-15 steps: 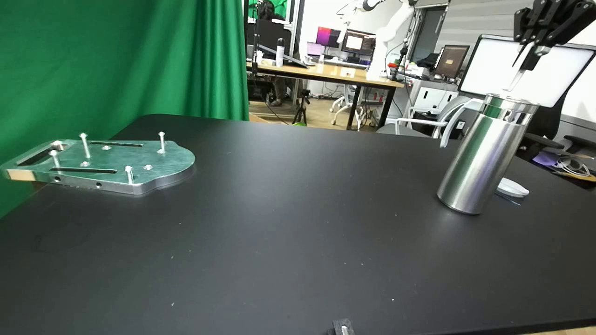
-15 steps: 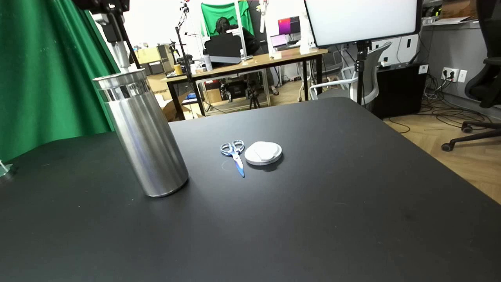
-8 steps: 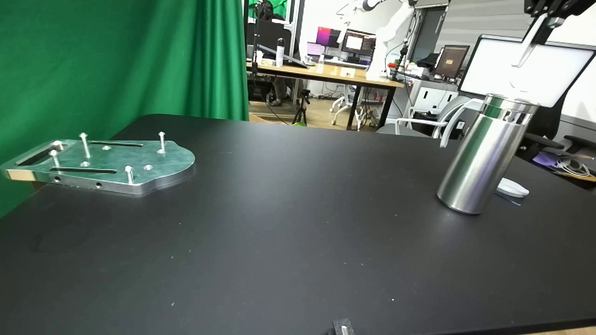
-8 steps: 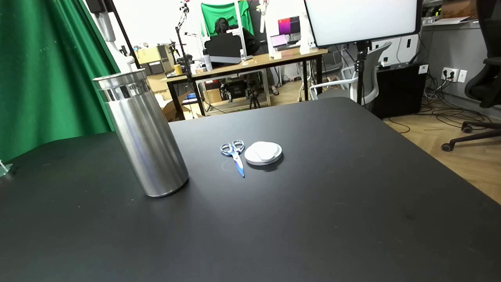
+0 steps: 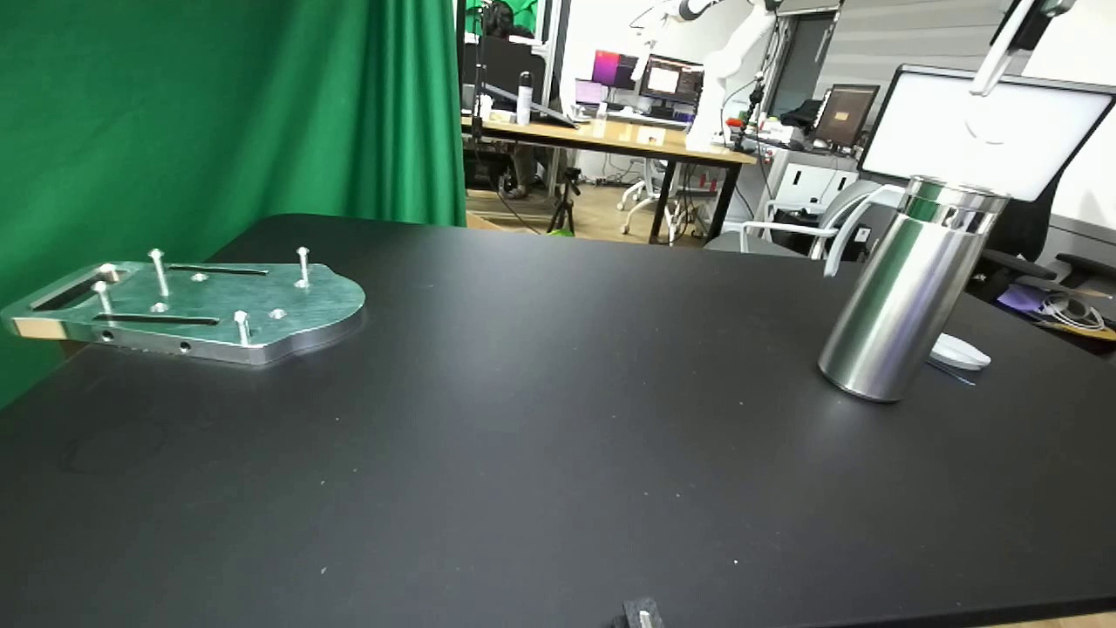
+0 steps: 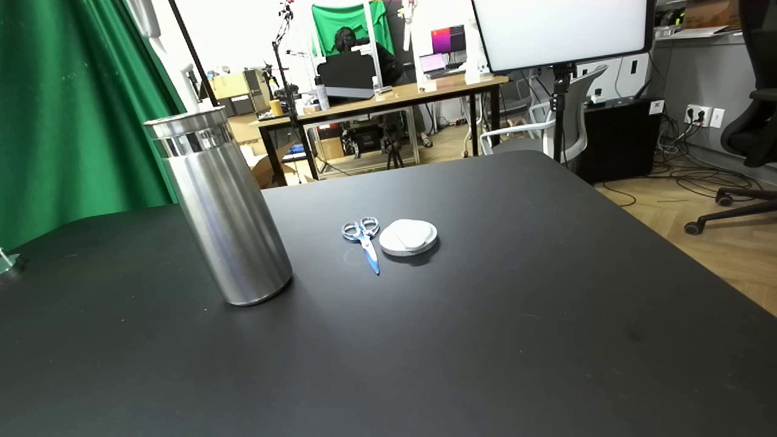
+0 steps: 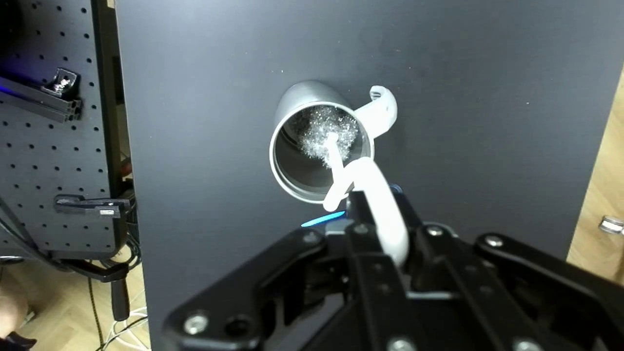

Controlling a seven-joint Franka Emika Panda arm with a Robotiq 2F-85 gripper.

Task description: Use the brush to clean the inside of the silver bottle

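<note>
"Where is the brush now?"

"Mid-frame in the wrist view, its white handle bent like a hook, its thin shaft running down to the silver bottle. Speckled bristles show within the rim. In both exterior views I can't pick them out above it, so I judge they're inside."

"And the bottle?"

"Left of the frame in an exterior view, standing on the black tabletop, unmoved."

"So what changes?"

"The height. The gripper sits higher than a second ago, and more handle stands above the rim. In an exterior view only a black fingertip remains, at the upper right."

"Is the brush secure?"

"Looks so. In the wrist view the fingers are drawn in narrow with the handle between them, and the brush rises along with them."

"What does that mean for the task?"

"Scrubbing is probably under way: either an upstroke or the start of withdrawal; I can't tell which. Lifting further could drag the bristles against the rim and rock the bottle."

"Anything nearby?"

"Blue scissors and a white disc mid-frame, right of the bottle and apart from it; farther out, a pegged metal plate at the left of the frame."
</note>
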